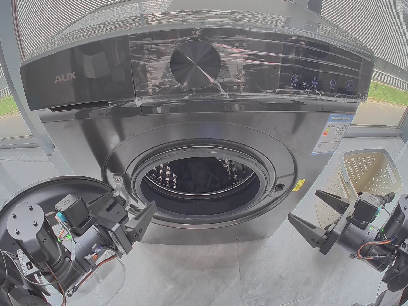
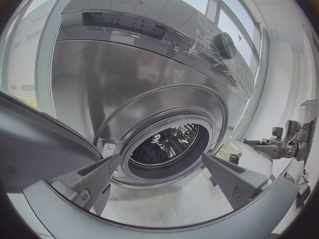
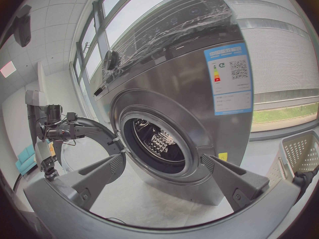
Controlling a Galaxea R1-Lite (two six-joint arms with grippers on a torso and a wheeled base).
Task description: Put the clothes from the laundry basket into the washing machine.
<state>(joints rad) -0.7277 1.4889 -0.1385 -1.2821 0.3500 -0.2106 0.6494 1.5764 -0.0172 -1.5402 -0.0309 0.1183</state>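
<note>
Underfoot, grey tiled floor (image 1: pixel 255 268); windows (image 1: pixel 55 18) behind washing machine (image 1: pixel 195 120).

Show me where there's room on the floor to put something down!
The bare floor before the washing machine, between the left hand and right hand, is free. Crowded: by the open door, and by the laundry basket.

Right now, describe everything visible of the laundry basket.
The laundry basket is cream plastic with perforated walls, a thick rim and a handle slot near one end. It sits on the grey floor beside the washing machine, at its right front corner, behind the right gripper, which hides its lower part. No clothes show in the visible part.
</note>
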